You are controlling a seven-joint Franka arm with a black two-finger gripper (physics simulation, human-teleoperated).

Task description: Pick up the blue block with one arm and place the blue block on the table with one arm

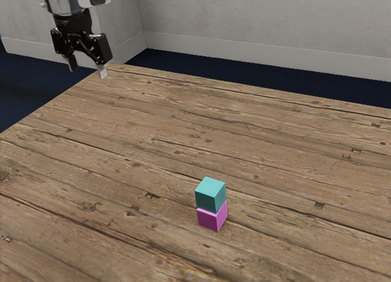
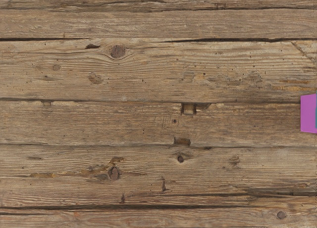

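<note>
I am operating in a simulated room, type not determinable. Grey walls are meeting at a corner; a pale baseboard is running along their foot; a dark blue floor is extending below; a plank counter is occupying the foreground.

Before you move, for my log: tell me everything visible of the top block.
The top block is a teal cube, matte, unmarked where seen, its upper face lighter than its visible sides; I can't tell the material. It sits flat on the magenta block, roughly lined up with it, with nothing else seen touching it.
</note>
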